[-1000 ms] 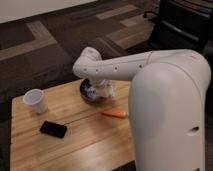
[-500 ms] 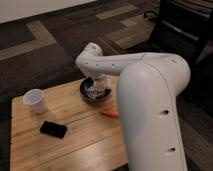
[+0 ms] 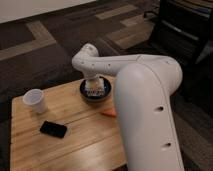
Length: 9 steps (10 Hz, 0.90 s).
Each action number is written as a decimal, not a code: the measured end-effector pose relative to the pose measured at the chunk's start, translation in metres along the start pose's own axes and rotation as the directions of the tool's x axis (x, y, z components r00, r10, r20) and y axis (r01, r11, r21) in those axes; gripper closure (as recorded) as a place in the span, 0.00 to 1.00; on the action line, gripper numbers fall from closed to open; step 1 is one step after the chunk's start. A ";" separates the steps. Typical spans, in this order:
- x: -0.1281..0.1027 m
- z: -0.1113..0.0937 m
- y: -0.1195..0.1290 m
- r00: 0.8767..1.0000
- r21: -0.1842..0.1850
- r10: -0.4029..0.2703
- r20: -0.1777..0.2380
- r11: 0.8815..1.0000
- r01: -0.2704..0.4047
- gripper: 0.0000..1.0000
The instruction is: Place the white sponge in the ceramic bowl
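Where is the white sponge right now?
The white sponge sits in the ceramic bowl at the table's far edge, right under the gripper, with the white cup off to its left in the picture.

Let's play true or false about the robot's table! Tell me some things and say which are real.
1. The end effector is over the ceramic bowl. True.
2. The white cup is lying on its side. False: it stands upright near the left end of the wooden table.
3. The black phone lies flat on the table, in front of the cup. True.
4. The white sponge is lying beside the phone. False: it is at the bowl, right under the end effector.
5. An orange thing lies on the table near the bowl. True; it is partly hidden by the robot arm.
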 end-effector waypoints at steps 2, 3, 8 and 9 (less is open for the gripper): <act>-0.001 0.000 0.000 1.000 0.000 -0.001 0.000 1.000 0.001 0.68; -0.002 0.000 0.000 1.000 0.000 -0.002 0.001 1.000 0.002 0.68; -0.001 0.001 0.000 1.000 -0.001 -0.001 0.000 1.000 0.001 0.68; -0.001 0.001 0.000 1.000 -0.001 -0.001 0.000 1.000 0.001 0.68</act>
